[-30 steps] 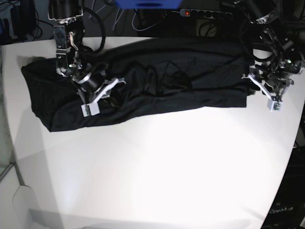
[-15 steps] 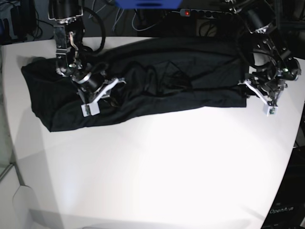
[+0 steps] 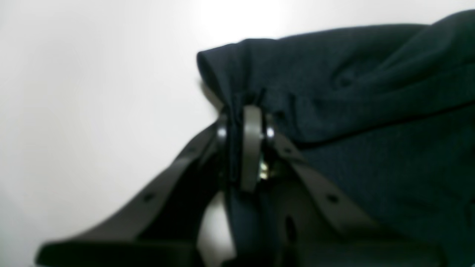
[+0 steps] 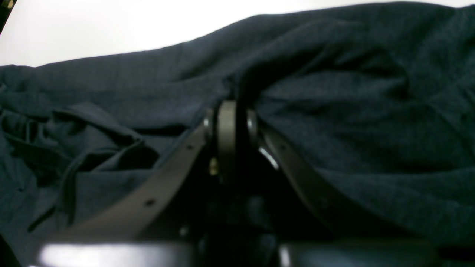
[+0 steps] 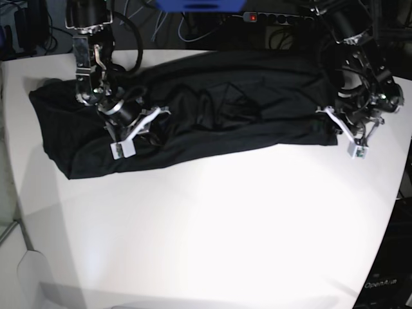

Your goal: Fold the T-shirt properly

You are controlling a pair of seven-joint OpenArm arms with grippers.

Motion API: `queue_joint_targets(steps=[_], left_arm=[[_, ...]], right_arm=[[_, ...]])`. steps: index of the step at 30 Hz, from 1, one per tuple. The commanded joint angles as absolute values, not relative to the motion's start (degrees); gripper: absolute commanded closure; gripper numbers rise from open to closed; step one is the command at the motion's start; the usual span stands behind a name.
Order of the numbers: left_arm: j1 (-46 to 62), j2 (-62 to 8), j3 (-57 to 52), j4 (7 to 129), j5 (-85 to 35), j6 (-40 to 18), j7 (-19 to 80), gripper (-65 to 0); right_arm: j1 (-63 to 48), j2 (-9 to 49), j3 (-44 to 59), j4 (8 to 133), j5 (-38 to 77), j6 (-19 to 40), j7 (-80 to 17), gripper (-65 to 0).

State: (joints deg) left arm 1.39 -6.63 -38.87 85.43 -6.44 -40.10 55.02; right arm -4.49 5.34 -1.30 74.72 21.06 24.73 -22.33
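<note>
- Across the far half of the white tabletop (image 5: pixel 212 225) lies the T-shirt (image 5: pixel 212 109), a long, rumpled black band running from one side of the base view to the other.
- At that view's right end, the left tool (image 3: pixel 245 122) is pinched onto the garment's corner edge, a thin fold of fabric caught between its jaws; bare tabletop shows just beyond.
- Toward the view's left, the right tool (image 4: pixel 230 118) is clamped on a raised pleat in the cloth, with creased fabric all around it.
- Behind the tabletop, a power strip (image 5: pixel 277 18) and cables sit in shadow.
</note>
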Motion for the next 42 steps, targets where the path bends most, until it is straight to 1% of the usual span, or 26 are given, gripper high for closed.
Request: queue_joint_targets(steps=[1,9,14,17,22,26,29,40,42], left_arm=[[1.01,-7.43,-39.96,87.69,-6.90,-40.00,54.37,-2.7],[4.88,-6.73,-41.54,93.58,-6.81,-40.00,54.11,-2.7],[5.14,-6.81,-41.54,92.62,-6.46,-40.00,53.58,-2.7],[4.97,-6.90,-41.54,91.56,-6.37,-40.00,51.56,-2.7],[6.02,-6.64,-41.54,95.08,-6.90,-40.00,53.93,-2.7],[6.29,-6.55,-41.45,95.69,-6.99,-40.00,54.20,-2.7],[8.48,-6.55,-40.31,95.69,-6.90,-40.00,53.85,-2.7],[10.15,-8.92,-40.13,95.52,-6.29,-40.00,53.76,-3.0],[10.15,-9.54,-40.04,95.78,-4.62,-40.00,53.76,-3.0]], right_arm=[[-5.23,5.05,-1.45,73.54,16.66,22.46,-28.79,-2.5],[-5.14,4.53,-1.45,73.54,16.57,22.46,-28.79,-2.5],[-5.14,4.53,-1.45,73.54,16.57,22.46,-28.79,-2.5],[-5.14,4.53,-1.45,73.54,16.57,22.37,-28.79,-2.5],[-5.14,4.53,-1.45,73.54,16.57,22.37,-28.79,-2.5],[-5.14,4.53,-1.36,73.54,16.57,22.37,-28.79,-2.5],[-5.14,4.53,-1.36,73.54,16.57,22.37,-28.79,-2.5],[-4.26,3.65,-1.45,71.87,16.57,22.37,-28.88,-2.5],[-3.91,3.65,-1.45,71.16,16.57,22.37,-28.79,-2.5]])
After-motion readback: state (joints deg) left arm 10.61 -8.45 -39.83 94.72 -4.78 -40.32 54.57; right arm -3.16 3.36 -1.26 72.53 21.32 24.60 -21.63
